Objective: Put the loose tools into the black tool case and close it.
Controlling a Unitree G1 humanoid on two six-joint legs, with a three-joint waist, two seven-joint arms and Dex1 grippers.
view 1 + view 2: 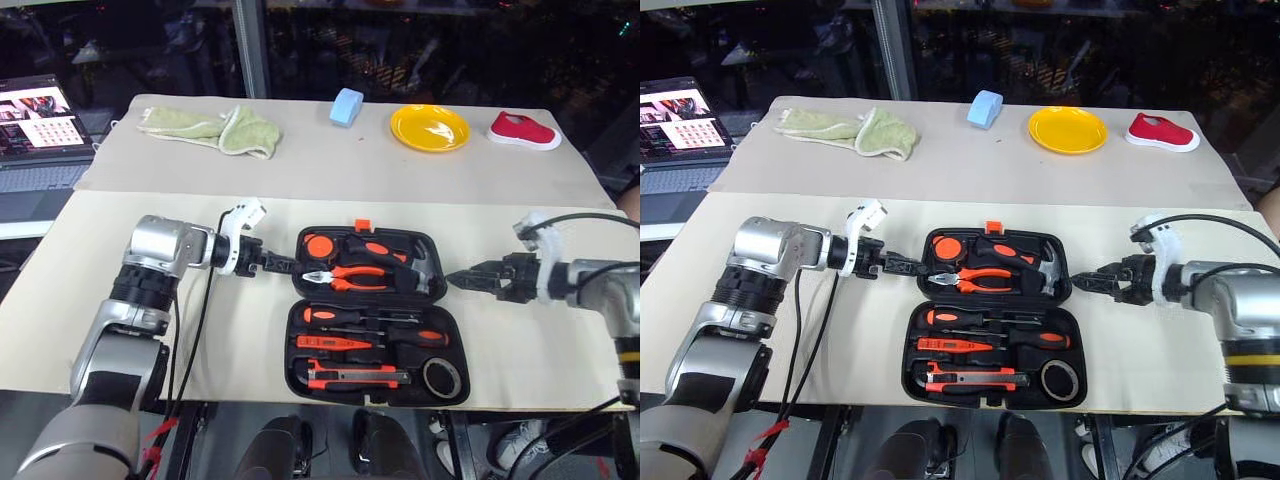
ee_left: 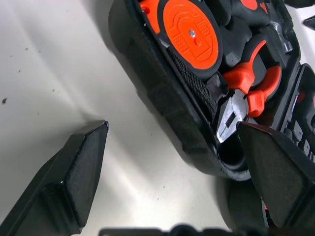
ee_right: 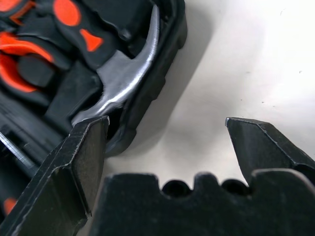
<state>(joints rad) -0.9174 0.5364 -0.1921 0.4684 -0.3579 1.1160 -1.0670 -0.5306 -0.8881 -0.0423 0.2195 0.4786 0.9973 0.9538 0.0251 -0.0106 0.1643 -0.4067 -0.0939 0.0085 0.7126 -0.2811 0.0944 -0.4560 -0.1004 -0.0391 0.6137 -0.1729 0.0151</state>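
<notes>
The black tool case (image 1: 296,345) lies open on the beige table, its orange latch (image 1: 362,225) at the far edge. In its near half lie two black-and-orange screwdrivers (image 1: 375,318), a slim orange tester (image 1: 330,342), a utility knife (image 1: 350,377) and a black tape roll (image 1: 441,377). The far half holds orange pliers (image 1: 345,280) and a hammer (image 1: 415,265). My left gripper (image 1: 285,266) is open at the far half's left edge, the case rim (image 2: 162,98) between its fingers. My right gripper (image 1: 458,279) is open at the right edge, beside the hammer head (image 3: 123,83).
At the back of the table lie a green cloth (image 1: 215,128), a blue block (image 1: 346,106), a yellow plate (image 1: 430,128) and a red shoe (image 1: 522,130). A laptop (image 1: 40,125) stands at the far left. The table's front edge runs just below the case.
</notes>
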